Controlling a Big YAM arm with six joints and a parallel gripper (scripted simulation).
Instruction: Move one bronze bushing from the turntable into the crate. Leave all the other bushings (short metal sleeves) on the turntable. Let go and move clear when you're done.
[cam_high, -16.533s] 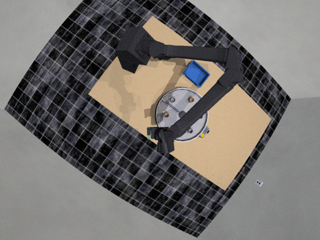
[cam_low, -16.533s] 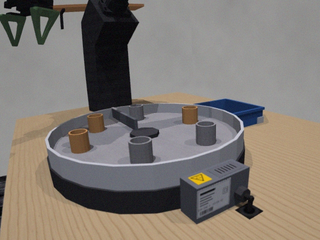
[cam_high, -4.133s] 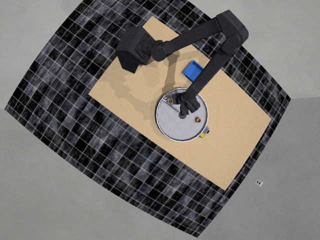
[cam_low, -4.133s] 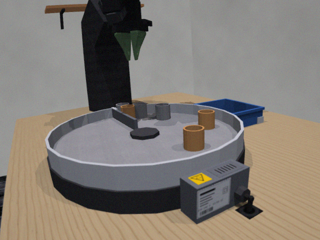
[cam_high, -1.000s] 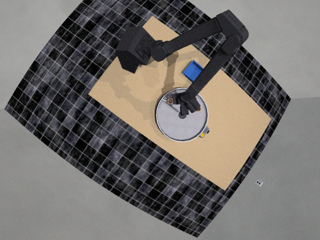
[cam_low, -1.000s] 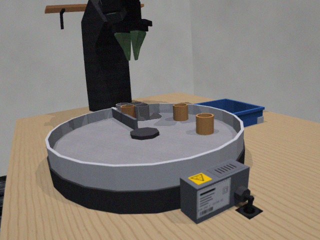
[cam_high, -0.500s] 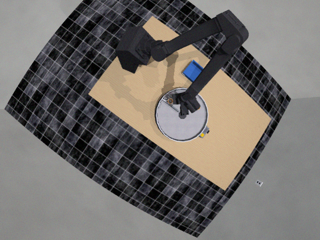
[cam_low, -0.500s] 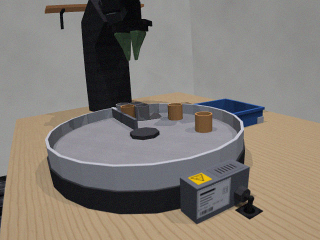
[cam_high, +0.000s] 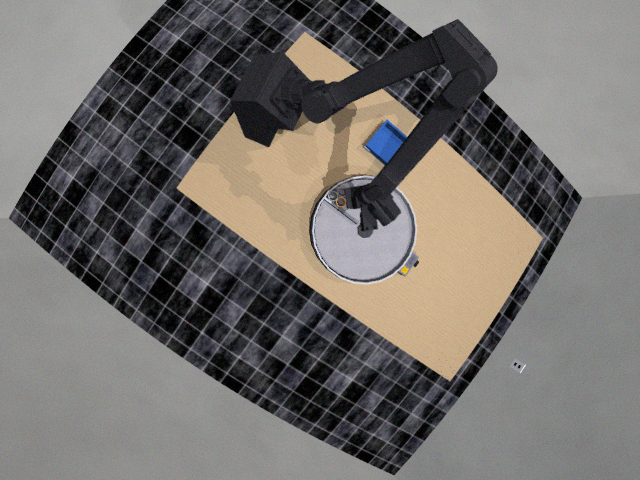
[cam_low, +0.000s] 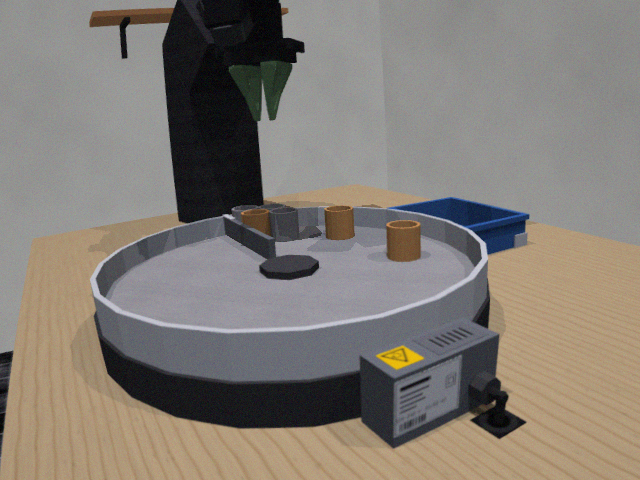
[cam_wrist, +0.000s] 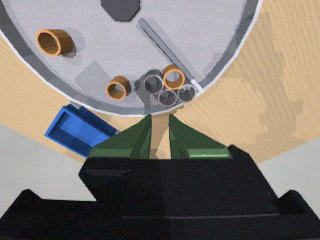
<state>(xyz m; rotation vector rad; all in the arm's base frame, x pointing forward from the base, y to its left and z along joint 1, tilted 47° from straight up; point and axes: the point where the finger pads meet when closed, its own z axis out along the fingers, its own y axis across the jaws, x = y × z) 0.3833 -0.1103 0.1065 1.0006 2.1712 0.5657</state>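
My gripper (cam_low: 264, 119) (cam_wrist: 160, 119) is narrowly open and empty, high above the turntable (cam_high: 356, 260) (cam_low: 206, 356) (cam_wrist: 100, 15), at its rim in the wrist view. One bronze bushing (cam_low: 403, 242) (cam_wrist: 64, 42) stands alone on the disc. A second bronze bushing (cam_low: 339, 224) (cam_wrist: 125, 87) stands apart, closer to the grey bushings. A third bronze bushing (cam_low: 254, 223) (cam_wrist: 174, 68) is by the divider, clustered with three grey bushings, one of them a dark grey bushing (cam_low: 285, 226). The arm hides the first two bronze ones in the top view. The blue crate (cam_high: 385, 143) (cam_low: 498, 235) (cam_wrist: 75, 132) stands beside the turntable.
A straight divider (cam_low: 250, 240) (cam_wrist: 167, 52) runs inward from the rim beside the cluster. A dark hub (cam_low: 289, 266) (cam_wrist: 120, 7) sits mid-disc. A raised wall rings the disc. A grey motor box (cam_high: 408, 266) (cam_low: 429, 384) sits against the turntable's outside.
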